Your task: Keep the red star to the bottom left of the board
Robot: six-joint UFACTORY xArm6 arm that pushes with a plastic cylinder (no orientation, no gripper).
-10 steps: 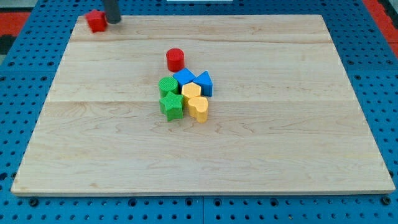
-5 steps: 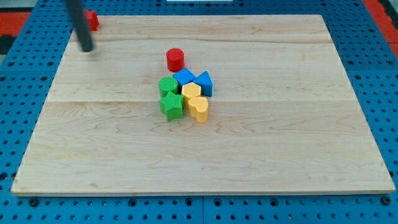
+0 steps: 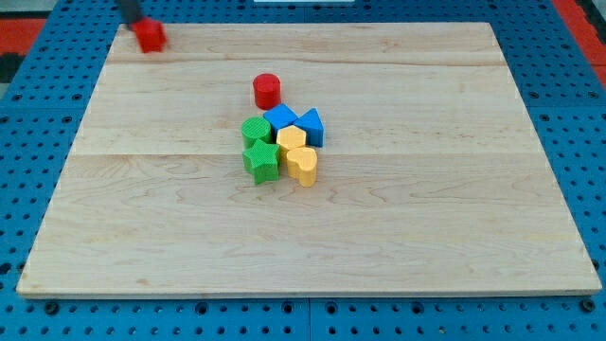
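The red star (image 3: 149, 36) sits at the top left corner of the wooden board (image 3: 426, 237). My tip (image 3: 133, 23) is just above and left of it, touching or nearly touching its upper left side; the rod runs out of the view's top. A red cylinder (image 3: 267, 90) stands near the board's middle top.
A cluster lies below the red cylinder: a blue block (image 3: 280, 117), a blue triangle (image 3: 311, 126), a green block (image 3: 256, 131), a green star (image 3: 261, 161), a yellow block (image 3: 291, 139) and a yellow heart (image 3: 303, 165). Blue pegboard surrounds the board.
My tip swung from the star's right side down to its left, then back up to its upper left. The red star has shifted slightly right and down.
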